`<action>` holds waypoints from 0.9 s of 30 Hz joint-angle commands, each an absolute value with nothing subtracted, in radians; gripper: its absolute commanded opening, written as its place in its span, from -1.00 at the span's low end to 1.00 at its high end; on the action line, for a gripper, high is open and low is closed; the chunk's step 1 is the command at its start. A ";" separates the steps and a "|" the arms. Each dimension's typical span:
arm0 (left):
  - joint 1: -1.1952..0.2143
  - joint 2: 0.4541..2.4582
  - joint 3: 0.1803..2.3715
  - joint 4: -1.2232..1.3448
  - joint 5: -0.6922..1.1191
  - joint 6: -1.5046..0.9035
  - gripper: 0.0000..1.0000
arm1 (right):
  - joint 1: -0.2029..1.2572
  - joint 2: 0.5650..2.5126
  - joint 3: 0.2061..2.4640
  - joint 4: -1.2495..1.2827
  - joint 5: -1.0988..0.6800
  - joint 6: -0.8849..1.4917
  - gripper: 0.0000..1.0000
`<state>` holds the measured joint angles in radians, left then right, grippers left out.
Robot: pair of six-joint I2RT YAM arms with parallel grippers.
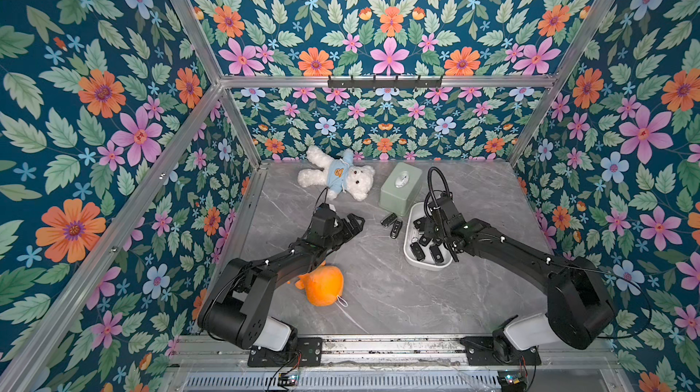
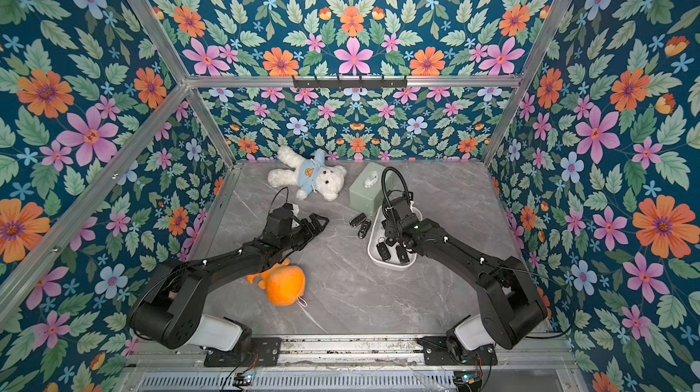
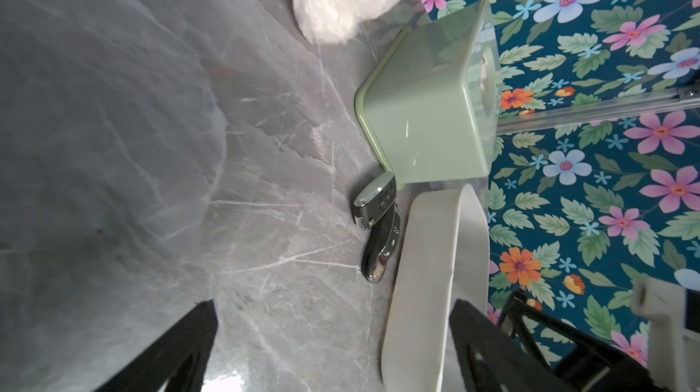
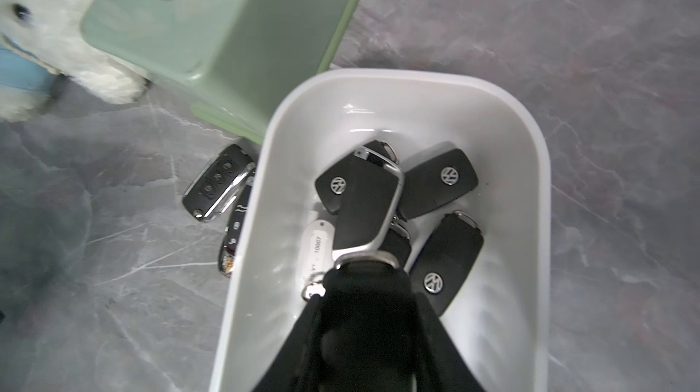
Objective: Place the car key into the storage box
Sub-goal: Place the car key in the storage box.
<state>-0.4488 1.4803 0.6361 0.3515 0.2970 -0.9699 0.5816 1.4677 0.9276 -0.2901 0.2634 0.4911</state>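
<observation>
Hovering over the storage box [image 4: 544, 166], the right gripper [image 4: 369, 269] is seen with its jaws nearly closed on the metal-ringed end of a car key [image 4: 365, 204]. The key is black with a silver edge and is held inside the box's outline, above the pile. Whether it touches the keys beneath cannot be told.

Box contents noted: several black fobs with round silver badges [image 4: 439, 181], plus a white tag [image 4: 317, 246] beside the held key.

The storage box [image 1: 428, 267] is placed right of the table's [image 1: 378, 295] centre. Two loose keys [image 1: 389, 219] [image 1: 396, 228] are recorded on the table just beside the box's left wall, one lying partly over the other [image 3: 375, 200] [image 3: 380, 253].

A pale green box [image 1: 401, 185] is set just behind the storage box, toward the far edge. A white teddy bear [image 1: 337, 178] in a blue top is laid along the far edge, left of the green box. An orange plush toy [image 1: 324, 286] is found nearer the front edge, left of centre, partly under the left arm.

The left gripper [image 1: 352, 224] is held wide open and empty above bare table, left of the loose keys and apart from them; its two black fingers [image 3: 182, 348] are spread across the left wrist view.
</observation>
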 commanded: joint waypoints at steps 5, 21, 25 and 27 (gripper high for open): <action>-0.471 1.505 0.664 0.385 0.331 -0.973 0.99 | 0.530 1.499 0.914 -0.277 0.230 0.521 -0.41; -0.474 1.459 0.648 0.336 0.313 -0.936 0.99 | 0.450 1.723 1.043 -0.316 0.213 0.517 -0.38; -0.474 1.453 0.648 0.321 0.308 -0.930 0.99 | 0.451 1.750 1.054 -0.318 0.212 0.515 -0.36; -0.474 1.450 0.654 0.300 0.299 -0.918 0.99 | 0.450 1.758 1.055 -0.319 0.215 0.516 -0.35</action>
